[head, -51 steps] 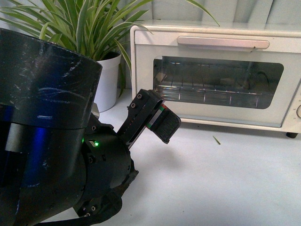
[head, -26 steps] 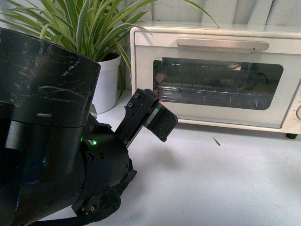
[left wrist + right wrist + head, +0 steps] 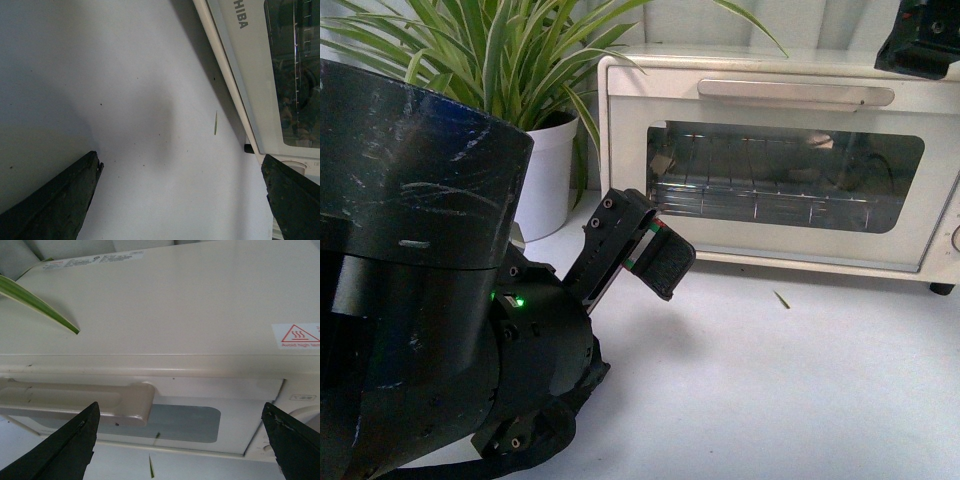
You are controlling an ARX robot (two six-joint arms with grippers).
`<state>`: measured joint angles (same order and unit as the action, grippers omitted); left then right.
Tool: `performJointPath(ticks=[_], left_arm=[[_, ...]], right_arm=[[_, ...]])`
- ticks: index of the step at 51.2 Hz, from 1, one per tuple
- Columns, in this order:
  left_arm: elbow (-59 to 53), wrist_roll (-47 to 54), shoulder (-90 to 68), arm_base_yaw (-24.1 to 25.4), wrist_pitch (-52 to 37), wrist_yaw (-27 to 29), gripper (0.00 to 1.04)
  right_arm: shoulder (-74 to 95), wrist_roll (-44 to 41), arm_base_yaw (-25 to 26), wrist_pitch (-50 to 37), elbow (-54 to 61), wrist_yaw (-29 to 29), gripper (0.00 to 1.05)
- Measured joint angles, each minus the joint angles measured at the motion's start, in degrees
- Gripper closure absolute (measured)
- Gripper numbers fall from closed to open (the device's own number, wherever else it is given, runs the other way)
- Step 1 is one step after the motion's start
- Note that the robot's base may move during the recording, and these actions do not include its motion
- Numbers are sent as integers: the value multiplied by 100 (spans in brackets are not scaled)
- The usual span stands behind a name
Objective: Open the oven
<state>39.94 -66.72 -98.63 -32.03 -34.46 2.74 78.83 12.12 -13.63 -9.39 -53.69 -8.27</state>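
My right tool (image 3: 180, 409), fingers spread wide, has just arrived above the closed toaster oven (image 3: 780, 150) at the counter's (image 3: 800, 390) back, near its bar handle (image 3: 795, 92), so I judge the grasp comes next; the left tool (image 3: 658, 258) hangs released.

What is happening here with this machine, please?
A two-armed robot seems set to open the oven, whose door is closed. The right gripper hovers above the oven near one end of the bar handle, jaws open, holding nothing. The left gripper hangs low over the table before the oven, also open and empty.
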Motion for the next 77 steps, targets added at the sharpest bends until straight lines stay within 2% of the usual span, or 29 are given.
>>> performJointPath(ticks=[30, 41, 66, 77], left_arm=[[0, -2, 50, 26, 26, -15, 6], [0, -2, 50, 31, 33, -15, 6], [-2, -66, 55, 90, 33, -15, 6], [-4, -66, 57, 92, 33, -22, 6]], right_arm=[[579, 66, -157, 267, -492, -326, 9], [531, -160, -157, 514, -511, -212, 9], [-422, -540, -262, -131, 1078, 409, 9], [-315, -765, -262, -280, 1858, 387, 9]])
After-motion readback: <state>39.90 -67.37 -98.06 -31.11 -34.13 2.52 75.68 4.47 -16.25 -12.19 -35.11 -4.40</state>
